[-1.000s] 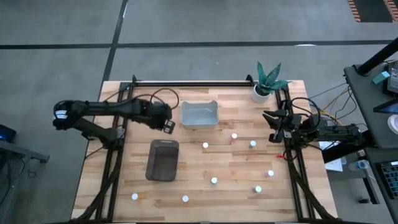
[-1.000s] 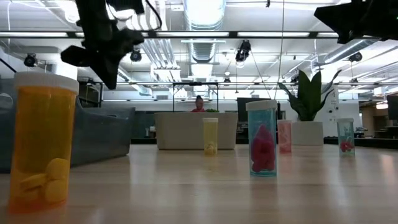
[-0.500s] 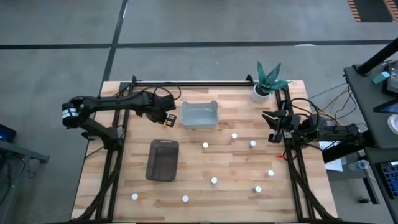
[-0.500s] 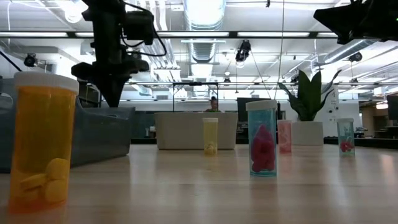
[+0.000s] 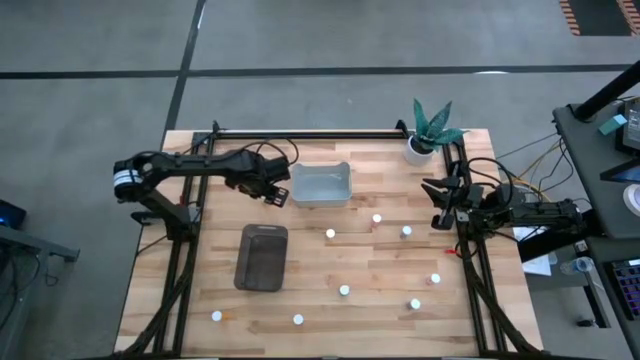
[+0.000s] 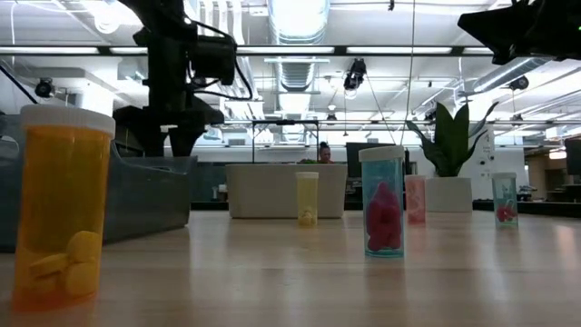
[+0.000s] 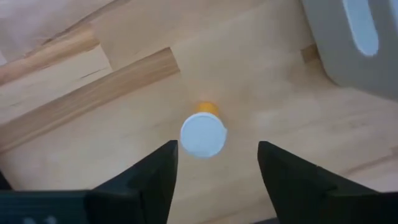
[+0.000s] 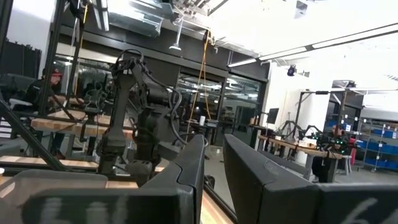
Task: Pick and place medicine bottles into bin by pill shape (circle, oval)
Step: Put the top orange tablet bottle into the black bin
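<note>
Several small medicine bottles with white caps stand scattered over the wooden table, among them one (image 5: 330, 234), one (image 5: 377, 218) and one (image 5: 344, 291). My left gripper (image 5: 272, 191) hangs open, pointing down, just left of the light bin (image 5: 321, 186). Below it is an amber-bodied bottle (image 7: 203, 134), seen cap-up between the fingers (image 7: 158, 177) and apart from them. Whether that bottle rests on the wood I cannot tell. My right gripper (image 5: 446, 196) waits slightly open at the table's right edge. A dark bin (image 5: 262, 257) lies nearer the front.
A white plant pot (image 5: 418, 150) stands at the far right. In the low view a large amber bottle (image 6: 64, 209) stands closest, with yellow (image 6: 308, 198), teal (image 6: 382, 202) and pink (image 6: 415, 200) bottles behind it. Bare wood lies between the bins and the bottles.
My left gripper has gone down beside the light bin's left end and tipped from a slant toward pointing straight down. It has opened above the amber bottle, which now shows below, clear of the fingers.
</note>
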Tool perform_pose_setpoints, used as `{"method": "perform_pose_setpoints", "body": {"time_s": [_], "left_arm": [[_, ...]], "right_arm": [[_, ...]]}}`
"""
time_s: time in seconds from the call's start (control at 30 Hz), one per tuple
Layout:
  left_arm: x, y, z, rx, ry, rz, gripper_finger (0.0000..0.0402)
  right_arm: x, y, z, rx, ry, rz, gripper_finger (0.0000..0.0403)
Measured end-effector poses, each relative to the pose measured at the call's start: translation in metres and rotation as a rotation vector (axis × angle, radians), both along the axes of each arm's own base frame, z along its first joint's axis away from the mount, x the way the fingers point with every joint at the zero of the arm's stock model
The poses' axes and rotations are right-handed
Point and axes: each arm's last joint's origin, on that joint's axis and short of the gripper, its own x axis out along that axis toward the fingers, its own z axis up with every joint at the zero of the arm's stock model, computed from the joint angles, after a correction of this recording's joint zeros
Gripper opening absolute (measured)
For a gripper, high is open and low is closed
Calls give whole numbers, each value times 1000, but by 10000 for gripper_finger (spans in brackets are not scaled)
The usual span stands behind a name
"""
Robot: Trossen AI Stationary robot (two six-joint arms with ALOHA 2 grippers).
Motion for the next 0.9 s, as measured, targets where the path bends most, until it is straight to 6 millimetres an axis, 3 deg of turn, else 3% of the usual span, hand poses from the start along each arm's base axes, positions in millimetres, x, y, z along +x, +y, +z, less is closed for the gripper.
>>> {"method": "perform_pose_setpoints", "body": {"time_s": [0.63,0.9], "left_arm": [[2,6,-19,31,79,-9,206],[2,7,-20,34,74,-24,160]], "right_arm": [[0,0,0,-8,6,-3,52],[0,0,0,-9,7,-4,52]]}}
